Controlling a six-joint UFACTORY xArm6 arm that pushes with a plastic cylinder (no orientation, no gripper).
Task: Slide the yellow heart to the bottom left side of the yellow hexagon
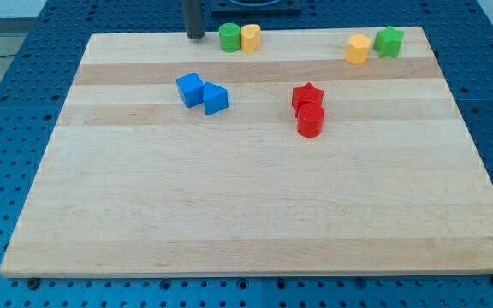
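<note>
Now | my tip [195, 37] | view's left of yellow heart [250, 38] | apart

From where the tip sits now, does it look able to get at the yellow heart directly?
Probably not directly. My tip is at the view's top, left of the green block, which touches the yellow heart on its left. Going around looks feasible.

a pale wooden board [255, 214] rests on a blue perforated table [24, 68].
</note>
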